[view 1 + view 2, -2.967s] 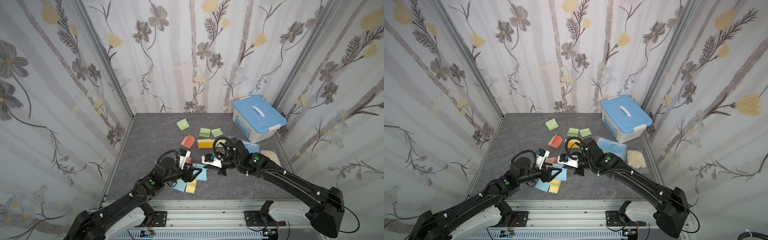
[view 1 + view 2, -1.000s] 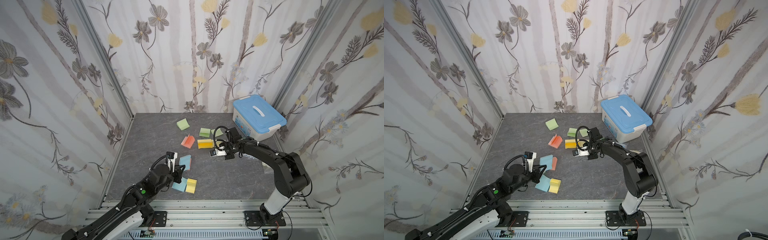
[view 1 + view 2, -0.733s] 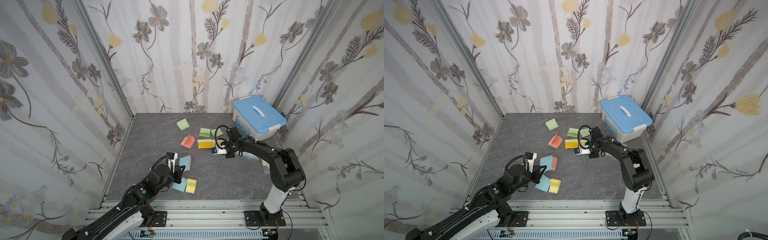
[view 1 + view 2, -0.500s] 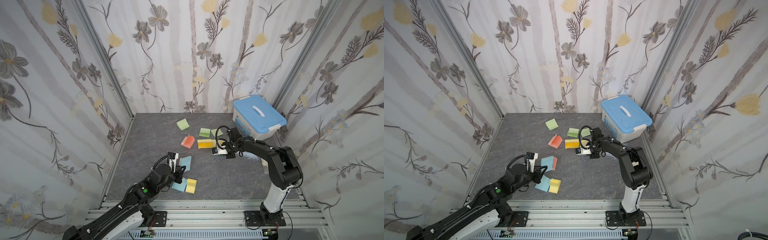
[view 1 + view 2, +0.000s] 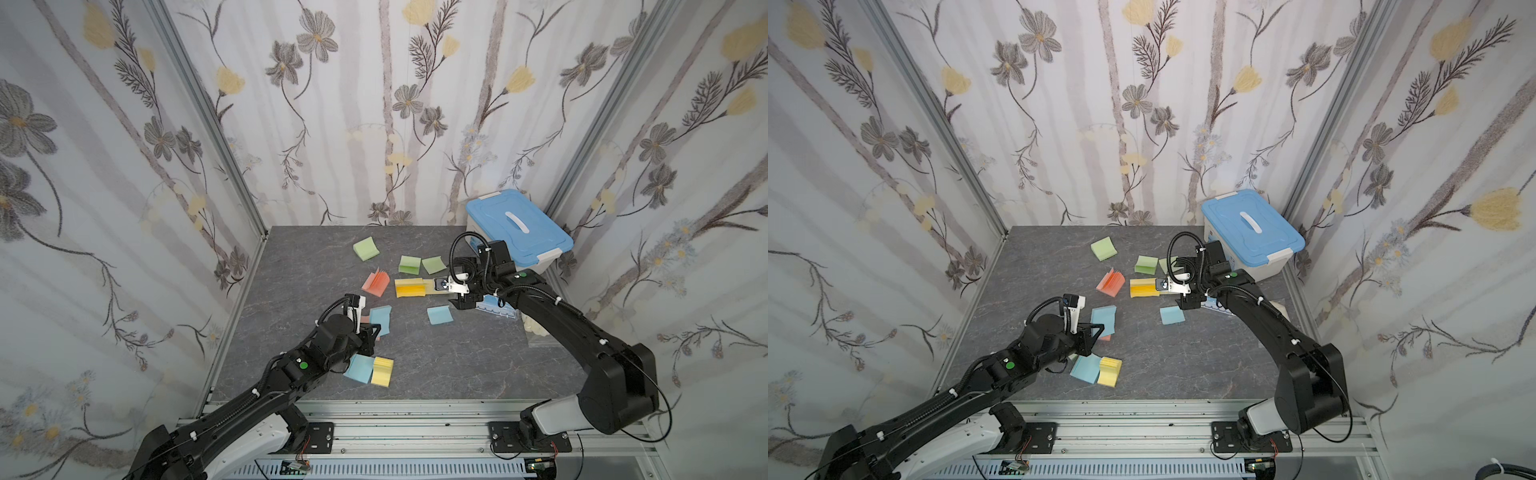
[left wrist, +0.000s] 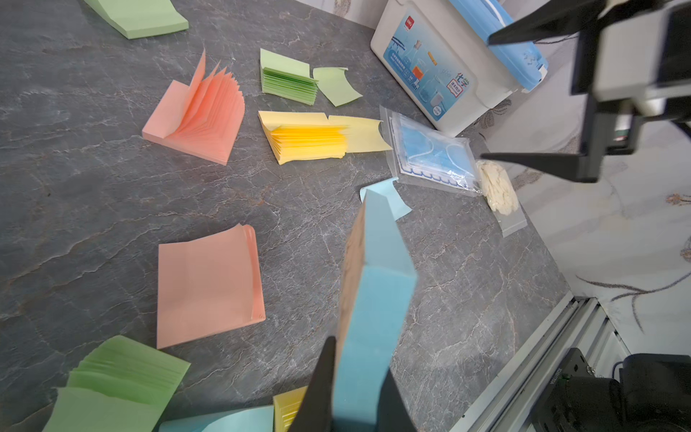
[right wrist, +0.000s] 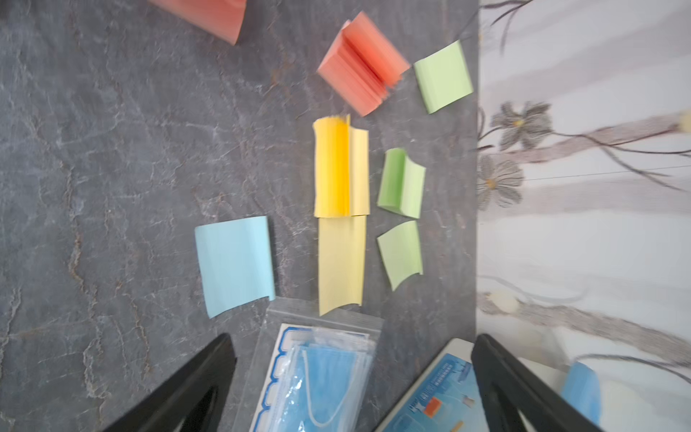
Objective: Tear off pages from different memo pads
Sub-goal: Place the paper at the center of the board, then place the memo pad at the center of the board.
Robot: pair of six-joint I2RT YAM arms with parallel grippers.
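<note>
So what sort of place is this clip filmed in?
Most likely a purpose-built robot recording booth, not a home or office. Flowered backdrop walls framed by metal posts enclose a grey tabletop, and the left arm and right arm are mounted on a rail at its front edge.

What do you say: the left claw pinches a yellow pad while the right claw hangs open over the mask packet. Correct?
Not quite. The left gripper is shut on a light blue memo pad, not a yellow one, as the left wrist view shows. The right gripper does hang open over the mask packet.
</note>
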